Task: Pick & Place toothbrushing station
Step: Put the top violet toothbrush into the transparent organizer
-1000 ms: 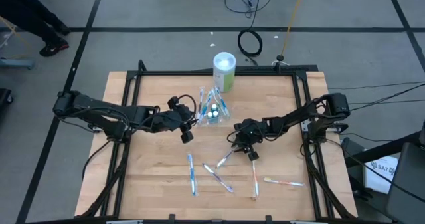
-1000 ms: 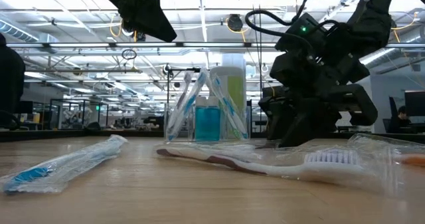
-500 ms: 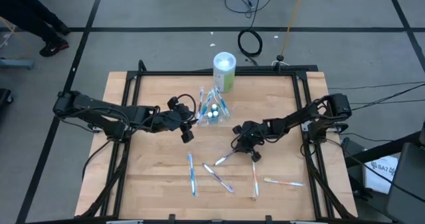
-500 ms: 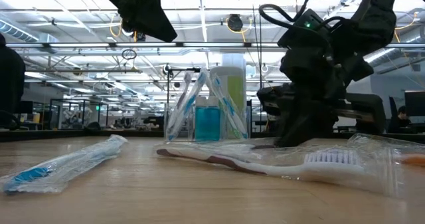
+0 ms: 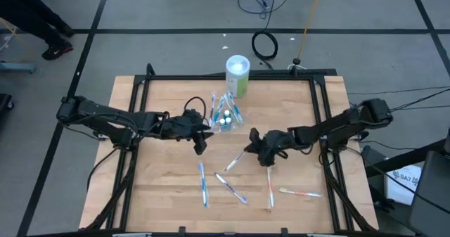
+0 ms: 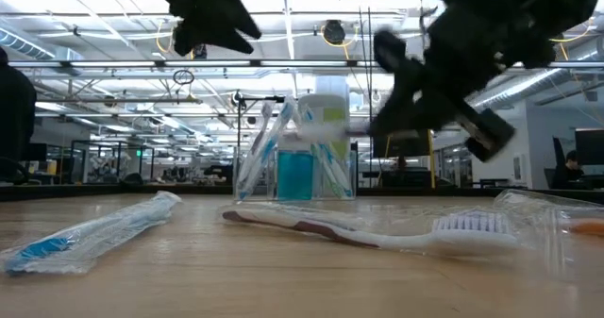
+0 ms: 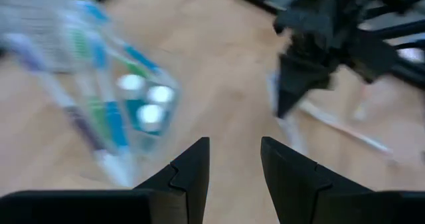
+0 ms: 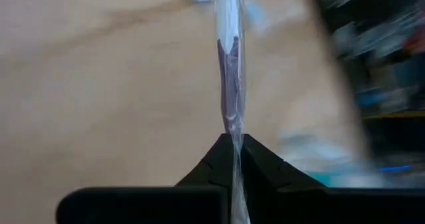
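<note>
The right hand [image 5: 252,143] sits over the middle of the wooden surface [image 5: 162,188], its fingers [image 8: 219,159] clamped on a wrapped toothbrush [image 5: 235,157]. In the right wrist view the wrapped handle runs straight out from between the closed fingertips. In the high view the held toothbrush extends from the hand toward the front of the surface, and in the low view the hand hangs clear above the surface. The left hand [image 5: 200,136] hovers just beside the clear plastic cup [image 5: 225,116], its fingers [image 7: 189,167] apart with nothing between them. The cup stands upright near the rear centre of the surface; it holds several toothbrushes leaning outward and blue tubes [image 7: 143,101] with white caps. A taller white-and-green canister [image 5: 238,74] stands just behind the cup. Four more wrapped toothbrushes lie flat on the front half of the surface: one blue [image 5: 203,183], one purple [image 5: 231,188], one orange [image 5: 270,189] and one farther right [image 5: 300,193]. They lie well apart from the cup.
</note>
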Controlling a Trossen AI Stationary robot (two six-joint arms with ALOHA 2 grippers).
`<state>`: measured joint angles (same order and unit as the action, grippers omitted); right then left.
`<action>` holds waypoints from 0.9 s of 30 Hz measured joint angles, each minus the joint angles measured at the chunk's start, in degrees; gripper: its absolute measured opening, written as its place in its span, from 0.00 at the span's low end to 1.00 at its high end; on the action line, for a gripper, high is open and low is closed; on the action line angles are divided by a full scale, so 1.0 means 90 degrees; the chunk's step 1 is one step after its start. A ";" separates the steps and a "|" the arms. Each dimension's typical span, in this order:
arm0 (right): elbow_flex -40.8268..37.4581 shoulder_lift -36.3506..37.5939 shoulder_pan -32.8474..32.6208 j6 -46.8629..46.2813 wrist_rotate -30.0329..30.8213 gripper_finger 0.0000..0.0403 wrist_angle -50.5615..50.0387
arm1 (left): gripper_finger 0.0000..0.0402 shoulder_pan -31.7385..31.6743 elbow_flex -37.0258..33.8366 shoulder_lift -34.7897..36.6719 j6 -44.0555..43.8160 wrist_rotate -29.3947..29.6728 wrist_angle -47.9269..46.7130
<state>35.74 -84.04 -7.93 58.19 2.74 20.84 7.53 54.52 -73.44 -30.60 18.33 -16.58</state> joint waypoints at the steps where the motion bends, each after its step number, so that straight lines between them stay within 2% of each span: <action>1: 0.0001 0.0065 -0.0100 0.0409 0.0285 0.02 0.0172 | 0.35 0.0000 0.0000 -0.0038 -0.0002 -0.0186 0.0156; 4: 0.0005 0.0130 -0.0309 0.1454 0.0961 0.04 0.0935 | 0.35 0.0001 -0.0002 -0.0154 0.0024 -0.0585 0.0581; 8: 0.0011 0.0127 -0.0341 0.2144 0.1075 0.04 0.1719 | 0.35 -0.0011 -0.0002 -0.0481 0.0016 -0.0742 0.1119; 14: 0.0015 0.0130 -0.0321 0.2296 0.1025 0.03 0.1994 | 0.38 -0.0168 0.0002 -0.1081 -0.0170 -0.1323 0.1837; 19: 0.0011 0.0127 -0.0293 0.2285 0.1026 0.03 0.1785 | 0.48 -0.0386 -0.0004 -0.1529 -0.0312 -0.2162 0.2394; 23: 0.0013 0.0130 -0.0293 0.2297 0.1025 0.03 0.1809 | 0.58 -0.0462 -0.0006 -0.1911 -0.0355 -0.2511 0.2674; 27: 0.0013 0.0130 -0.0268 0.2339 0.1047 0.03 0.1864 | 0.63 -0.0466 -0.0010 -0.2208 -0.0394 -0.2729 0.2865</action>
<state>35.86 -82.87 -10.35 79.24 12.16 37.62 3.33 54.43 -93.31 -34.14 -6.23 9.20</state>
